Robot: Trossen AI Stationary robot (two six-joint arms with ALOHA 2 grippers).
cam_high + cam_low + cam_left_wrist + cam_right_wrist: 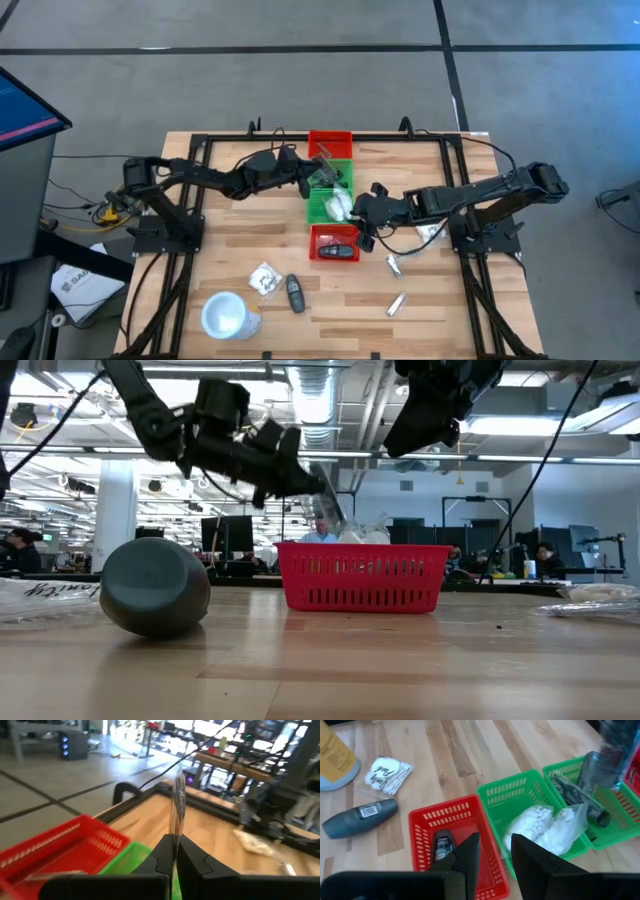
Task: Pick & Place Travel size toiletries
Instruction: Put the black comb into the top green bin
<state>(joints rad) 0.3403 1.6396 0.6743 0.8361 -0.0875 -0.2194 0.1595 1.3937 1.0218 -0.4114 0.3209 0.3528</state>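
Overhead, the left end effector (pixel 318 172) pinches a clear packet (pixel 177 802) above the far green bin (pixel 334 175), likely for dropping; the right end effector (pixel 492 852), parted and empty, hovers over the bins, white packets (pixel 545 825) below.

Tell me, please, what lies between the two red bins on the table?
Two green bins, one of them holding clear packets of white, as the high view shows.
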